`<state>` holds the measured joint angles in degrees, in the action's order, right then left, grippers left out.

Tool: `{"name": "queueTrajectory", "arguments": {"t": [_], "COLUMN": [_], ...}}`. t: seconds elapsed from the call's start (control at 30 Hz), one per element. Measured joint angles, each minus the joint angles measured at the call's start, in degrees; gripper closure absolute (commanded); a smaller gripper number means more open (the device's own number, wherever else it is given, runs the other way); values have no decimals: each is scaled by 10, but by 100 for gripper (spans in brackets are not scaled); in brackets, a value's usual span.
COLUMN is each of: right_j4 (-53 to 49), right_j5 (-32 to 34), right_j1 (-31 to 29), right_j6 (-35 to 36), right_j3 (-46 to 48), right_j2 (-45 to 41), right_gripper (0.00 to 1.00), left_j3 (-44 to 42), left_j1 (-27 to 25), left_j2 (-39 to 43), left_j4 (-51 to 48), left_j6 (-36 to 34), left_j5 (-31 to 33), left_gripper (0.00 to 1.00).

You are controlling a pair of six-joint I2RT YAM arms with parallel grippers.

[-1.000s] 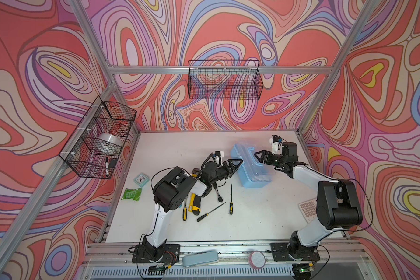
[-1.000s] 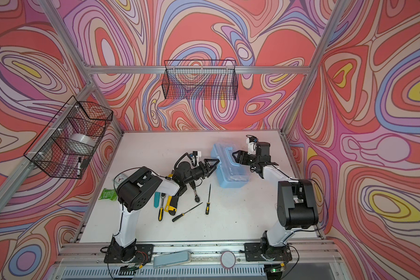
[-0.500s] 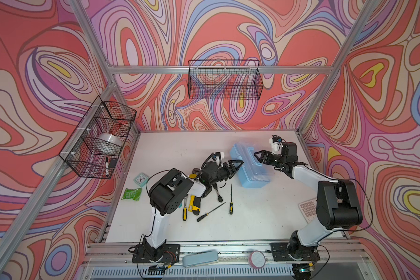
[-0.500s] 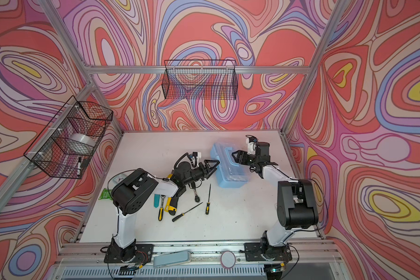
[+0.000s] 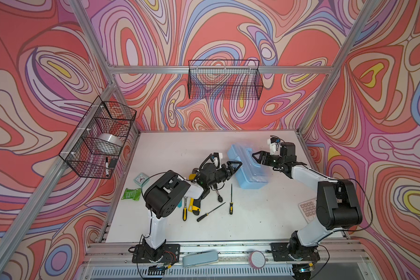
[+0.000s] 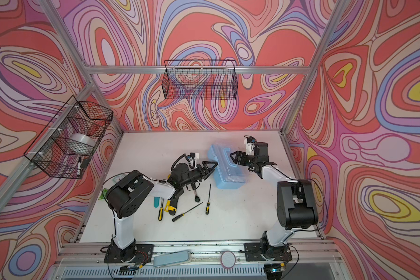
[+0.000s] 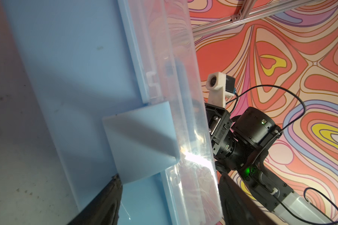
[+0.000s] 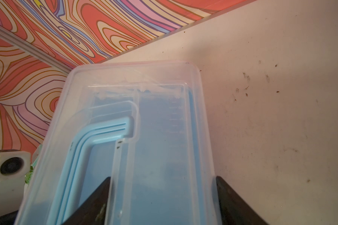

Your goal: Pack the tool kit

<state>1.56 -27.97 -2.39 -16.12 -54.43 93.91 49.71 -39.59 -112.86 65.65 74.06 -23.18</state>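
Note:
The tool kit, a light blue box with a clear lid, lies at the middle right of the table. My left gripper is open at the box's left side. In the left wrist view its jaws stand astride the front wall and lid edge, one fingertip just below the blue latch. My right gripper is shut on the lid's raised half. One finger sits by the pale blue handle, the other outside the rim.
Loose screwdrivers, a ratchet and yellow-handled tools lie in front of the box. A mint clock and green packet lie left, a pink keypad right. Wire baskets hang on the walls.
My left gripper's jaws have widened a little and the left arm's elbow has shifted slightly. The box and the right arm have stayed put.

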Motion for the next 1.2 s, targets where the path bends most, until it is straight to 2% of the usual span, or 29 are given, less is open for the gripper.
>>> {"name": "queueTrajectory", "arguments": {"t": [0.5,0.77,1.2], "right_j4": [-14,-24,-31], "right_j5": [1,3,1], "right_j1": [1,1,1], "right_j6": [4,18,22], "right_j3": [-9,-16,-23], "right_j2": [2,3,7], "right_gripper": [36,36,35], "left_j3": [0,18,-27], "left_j1": [15,25,41], "left_j2": [7,88,81], "left_j4": [3,89,94], "left_j6": [-40,-50,-43], "left_j5": [-22,-19,-11], "left_gripper": [26,25,15]}}
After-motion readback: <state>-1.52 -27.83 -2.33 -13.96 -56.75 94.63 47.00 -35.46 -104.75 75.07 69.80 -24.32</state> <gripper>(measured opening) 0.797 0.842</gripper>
